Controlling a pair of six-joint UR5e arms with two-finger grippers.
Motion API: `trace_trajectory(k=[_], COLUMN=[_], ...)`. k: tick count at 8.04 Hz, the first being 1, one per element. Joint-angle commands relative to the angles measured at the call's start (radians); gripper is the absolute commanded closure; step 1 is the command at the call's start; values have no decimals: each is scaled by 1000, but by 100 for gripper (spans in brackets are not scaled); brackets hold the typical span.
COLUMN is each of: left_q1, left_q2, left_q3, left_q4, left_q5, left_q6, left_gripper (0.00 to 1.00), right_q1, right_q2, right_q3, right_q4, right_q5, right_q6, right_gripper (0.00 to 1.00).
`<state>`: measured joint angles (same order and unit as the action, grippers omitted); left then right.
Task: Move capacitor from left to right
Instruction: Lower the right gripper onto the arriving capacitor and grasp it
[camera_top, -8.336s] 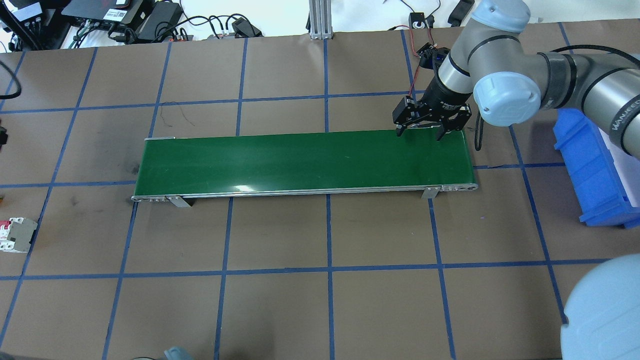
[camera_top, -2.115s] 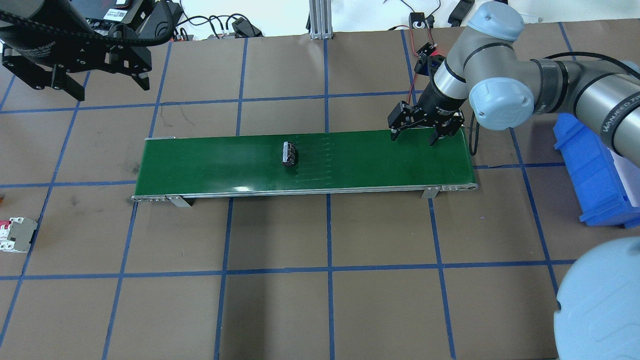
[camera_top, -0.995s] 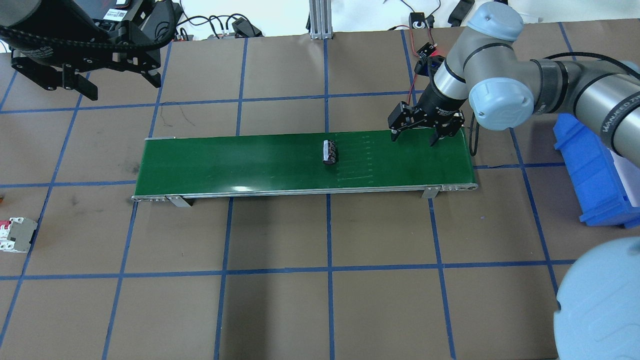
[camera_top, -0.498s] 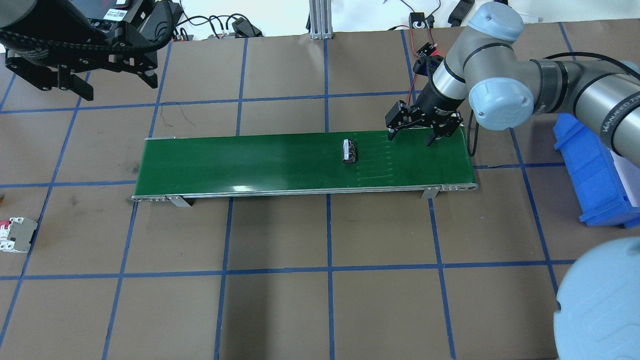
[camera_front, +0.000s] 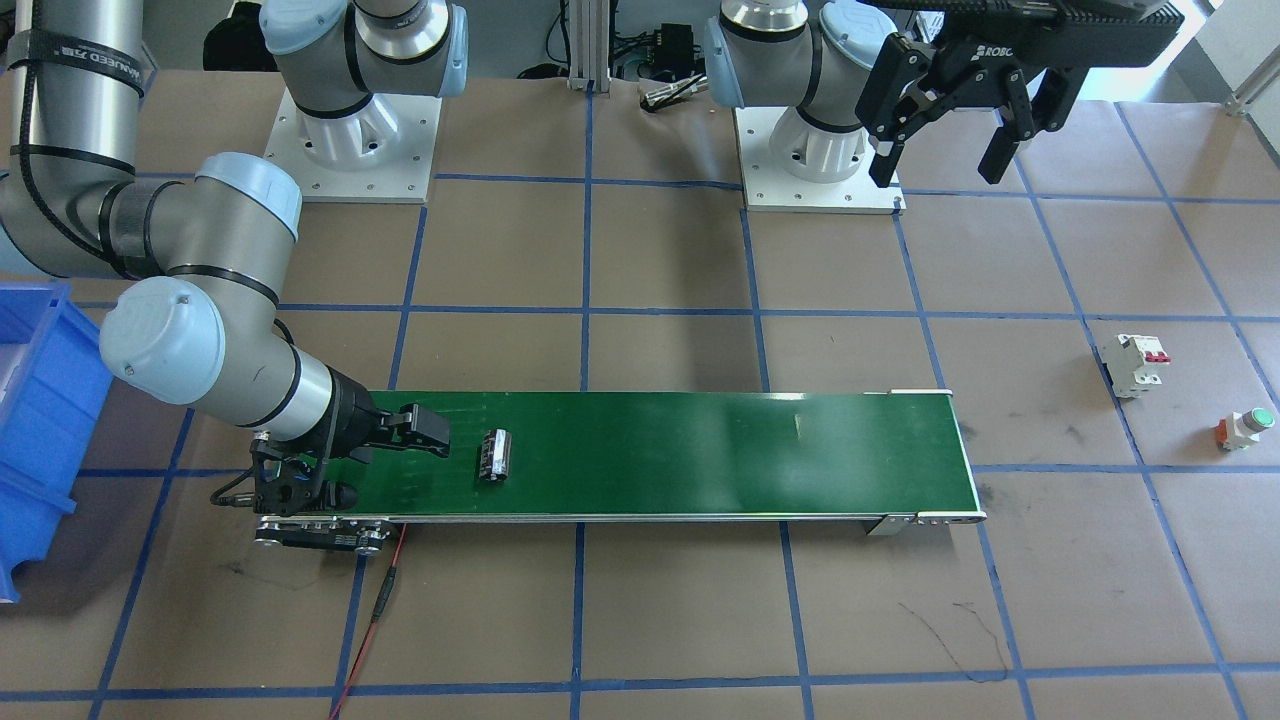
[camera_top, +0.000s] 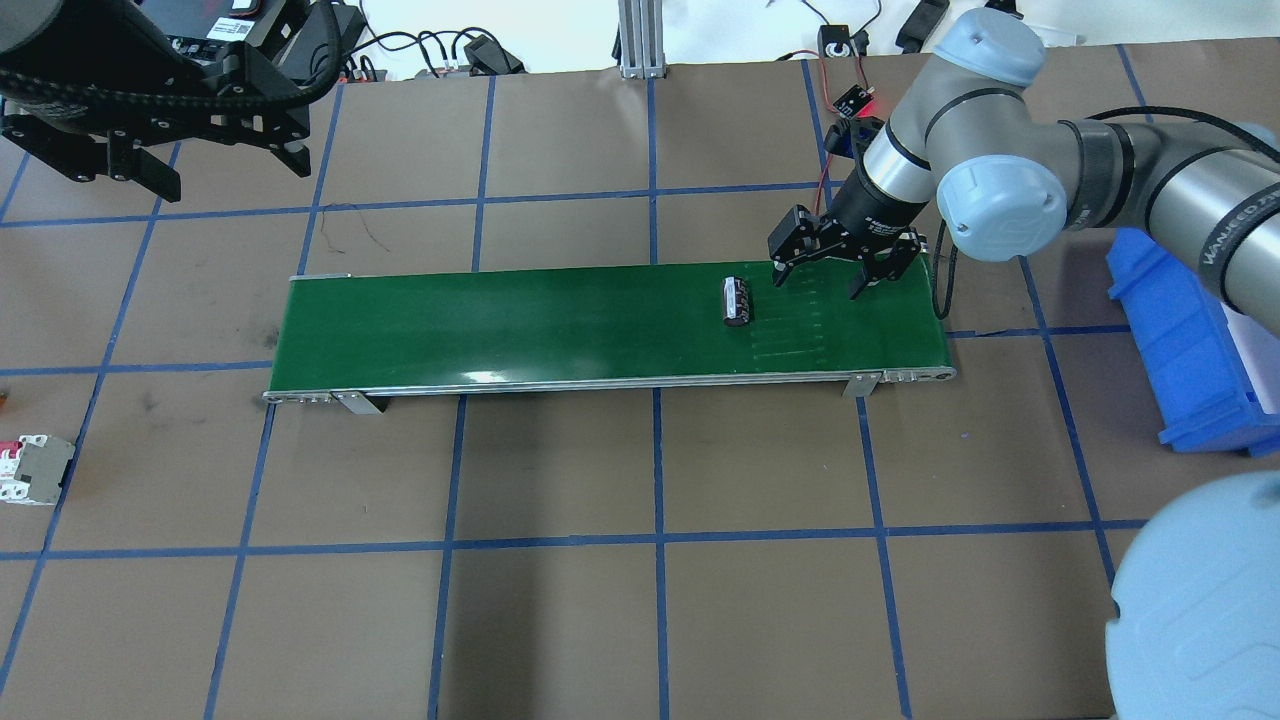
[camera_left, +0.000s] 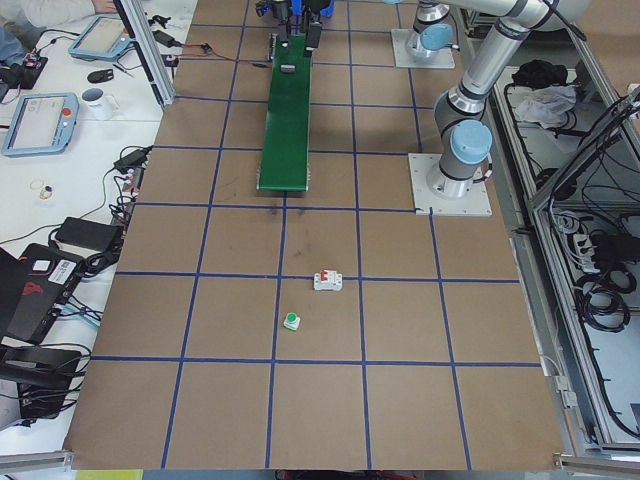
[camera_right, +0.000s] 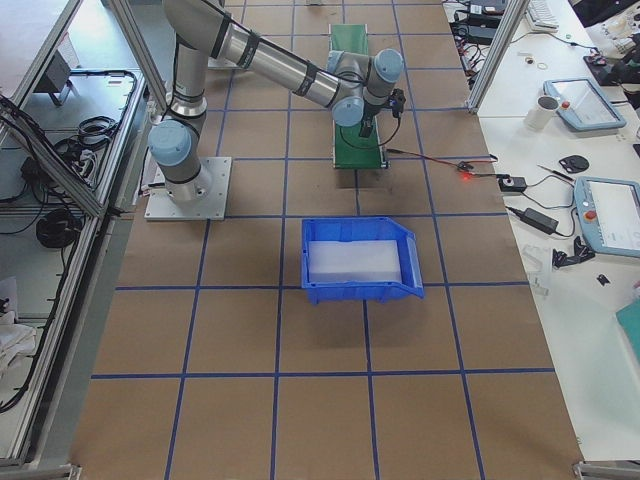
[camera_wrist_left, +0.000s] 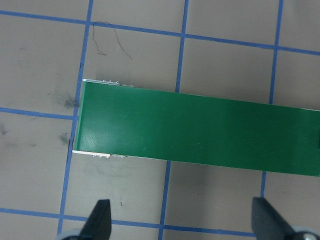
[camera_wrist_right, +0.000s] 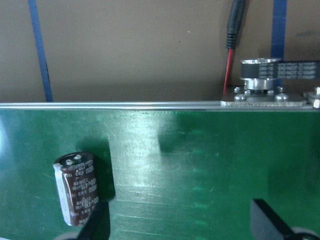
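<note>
Just beside my right gripper (camera_top: 817, 285), on the side facing the left arm, the capacitor (camera_top: 736, 301) lies on its side on the green conveyor belt (camera_top: 500, 320), its axis running across the belt. Through the right wrist camera I see it low and to the left, close against the outer face of one fingertip (camera_wrist_right: 97, 222), not between the two; I cannot tell whether they touch. That gripper's jaws stand wide apart and hold nothing, low over the belt end nearest the blue bin (camera_top: 1180, 330). My left gripper (camera_top: 230, 180) hangs high beyond the belt's other end, its jaws also spread wide with nothing in them; its wrist camera looks down on that end of the belt. Well away from both tools, on the brown table (camera_top: 560, 620), sit the white breaker (camera_front: 1135, 365) and the green-capped push button (camera_front: 1240, 428).
</note>
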<state>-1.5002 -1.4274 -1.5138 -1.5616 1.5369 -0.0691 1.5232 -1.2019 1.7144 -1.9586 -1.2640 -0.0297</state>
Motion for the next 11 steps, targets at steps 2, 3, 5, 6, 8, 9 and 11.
trace_trajectory(k=[2, 3, 5, 6, 8, 9, 11], left_q1=[0, 0, 0, 0, 0, 0, 0], left_q2=[-1, -1, -1, -1, -1, -1, -1], left_q3=[0, 0, 0, 0, 0, 0, 0], left_q4=[2, 2, 5, 5, 3, 3, 3], left_q5=[-1, -1, -1, -1, -1, -1, 0], left_q6=[-3, -3, -3, -5, -3, -3, -5], left_gripper=[0, 0, 0, 0, 0, 0, 0], right_q1=[0, 0, 0, 0, -2, -2, -2], right_q2=[8, 8, 8, 10, 13, 7, -1], right_q3=[2, 2, 2, 2, 1, -1, -16], right_q4=[9, 10, 7, 6, 6, 6, 12], right_q5=[2, 2, 0, -8, -21, -93, -209], right_q6=[1, 2, 1, -10, -57, -64, -111], right_gripper=[0, 0, 0, 0, 99, 100, 100])
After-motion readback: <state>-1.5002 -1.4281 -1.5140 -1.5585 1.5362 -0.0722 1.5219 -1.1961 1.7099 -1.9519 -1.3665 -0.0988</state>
